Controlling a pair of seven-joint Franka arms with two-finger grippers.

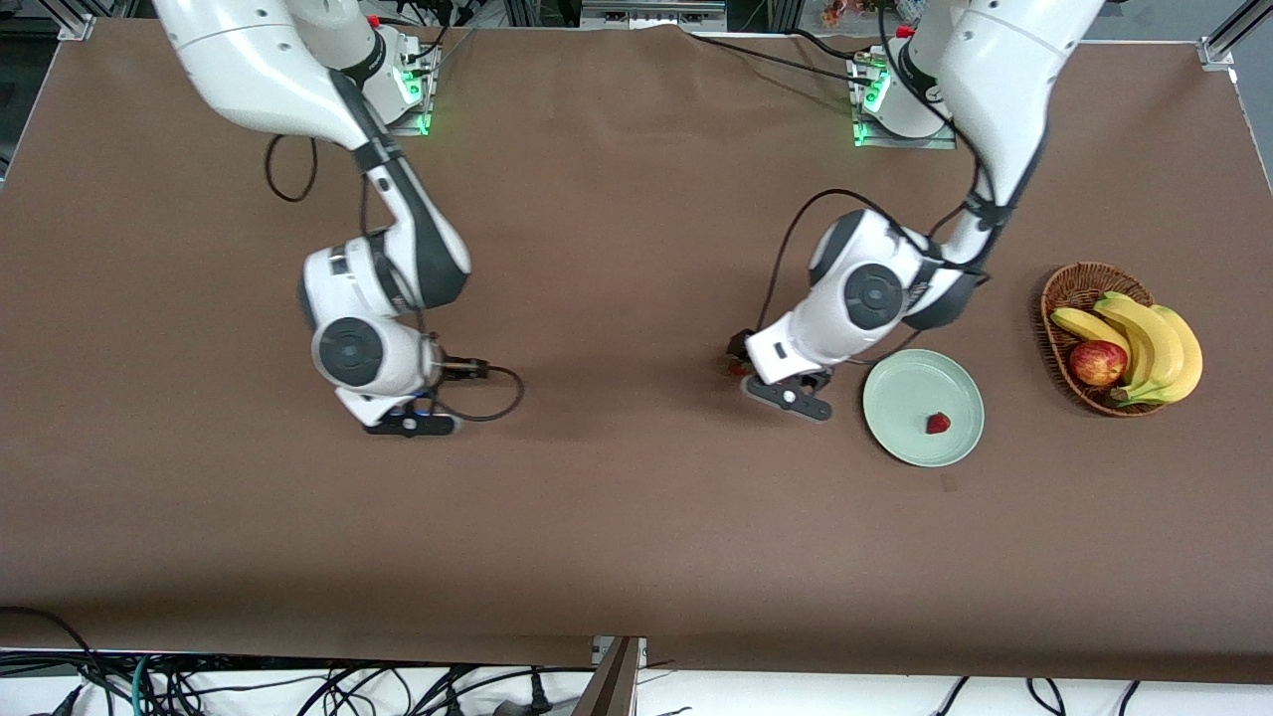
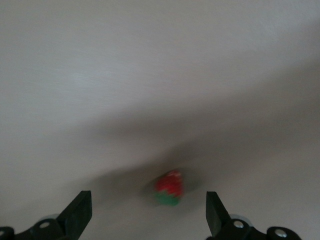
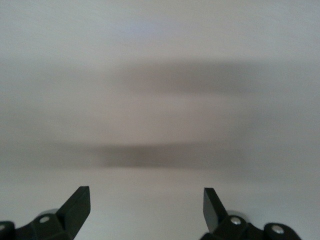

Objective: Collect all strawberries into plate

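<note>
Round, shallow, pale mint-green plate (image 1: 900,383) sits on the brown tabletop (image 1: 636,517) toward the left arm's end. One tiny red strawberry (image 1: 938,424) lies in it, just off the centre; the remainder of the plate is bare.

Brown wicker fruit basket (image 1: 1060,288) stands beside the plate, closer still to the left arm's end. It holds yellow bananas (image 1: 1154,343) and a red apple (image 1: 1098,362) (the apple is tucked against the bananas).

Left gripper (image 2: 148,212) is low over the tabletop, just beside the plate on the side toward the right arm. Its two black fingers (image 2: 77,212) are spread wide. A second small red strawberry with a green cap (image 2: 169,188) lies on the tabletop between them, touching neither finger. In the front view a bit of red (image 1: 736,367) shows at the edge of the left arm's wrist, off the plate.

Right gripper (image 3: 147,210) hangs over bare tabletop toward the right arm's end, well apart from plate and basket; the arm is moving. Fingers (image 3: 75,207) are spread wide, holding nothing.

A third strawberry cannot be found in any view.
</note>
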